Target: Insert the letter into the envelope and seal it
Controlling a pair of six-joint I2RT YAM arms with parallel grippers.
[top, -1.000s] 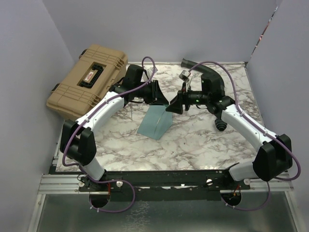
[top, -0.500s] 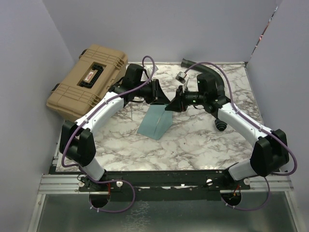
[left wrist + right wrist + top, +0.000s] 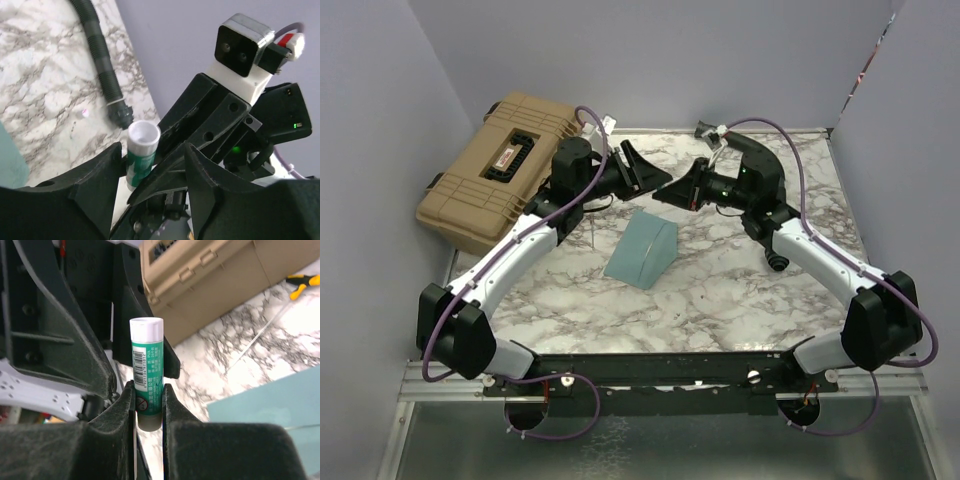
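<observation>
The teal envelope point(image 3: 642, 250) stands folded in the middle of the marble table, and its corner shows in the right wrist view point(image 3: 270, 400). The letter is out of view. Above the table's far side the two grippers meet tip to tip. My right gripper point(image 3: 148, 390) point(image 3: 672, 192) is shut on a green glue stick point(image 3: 147, 365) with a white cap, held upright by its lower end. My left gripper point(image 3: 153, 150) point(image 3: 645, 170) is open, its fingers standing apart on either side of the same glue stick point(image 3: 141, 152) without pressing on it.
A tan hard case point(image 3: 505, 165) sits at the back left, half off the table. A black ribbed hose point(image 3: 100, 60) lies along the far edge. A small black object point(image 3: 778, 262) rests at the right. A yellow-handled tool point(image 3: 302, 282) lies near the case.
The right gripper closed on the glue stick. The left gripper opened and rose. Both arms shifted toward the back of the table.
</observation>
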